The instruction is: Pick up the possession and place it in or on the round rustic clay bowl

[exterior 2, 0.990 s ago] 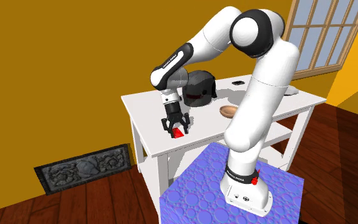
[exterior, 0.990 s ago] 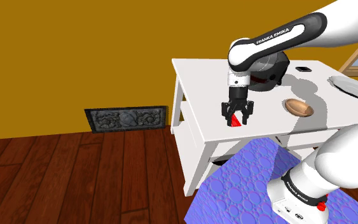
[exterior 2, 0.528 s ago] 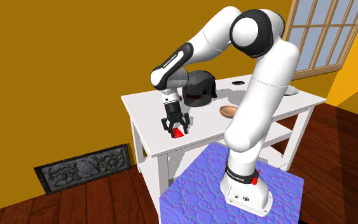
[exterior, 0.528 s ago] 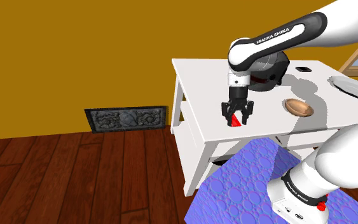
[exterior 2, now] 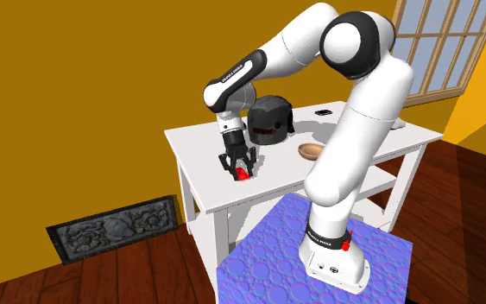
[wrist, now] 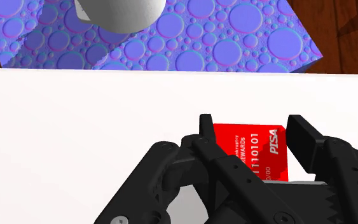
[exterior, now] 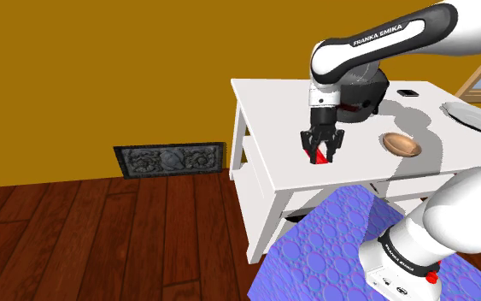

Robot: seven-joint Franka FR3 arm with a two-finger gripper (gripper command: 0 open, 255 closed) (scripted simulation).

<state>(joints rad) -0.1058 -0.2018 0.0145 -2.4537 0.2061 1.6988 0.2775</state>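
A red card (exterior: 319, 157) with white print is clasped between the black fingers of my gripper (exterior: 319, 154), a little above the white table (exterior: 268, 128) near its front edge. In the second exterior view the gripper (exterior 2: 242, 170) holds the card (exterior 2: 244, 174) the same way. In the wrist view the card (wrist: 250, 151) lies flat, face up, between the gripper's (wrist: 252, 130) two fingers, over the tabletop. The round brown clay bowl (exterior: 401, 144) rests on the table toward the shoulder view's right, apart from the gripper, and appears as the bowl (exterior 2: 311, 150) partly behind the arm.
A black helmet-like object (exterior: 368, 90) stands on the table behind the gripper. A small black phone (exterior: 408, 92) and a grey plate (exterior: 473, 117) lie farther back. The blue bubble-patterned stand (exterior: 332, 248) is below the table's front edge.
The fingers, spread around the card before, have shut on it. The gripper has risen slightly with the card.
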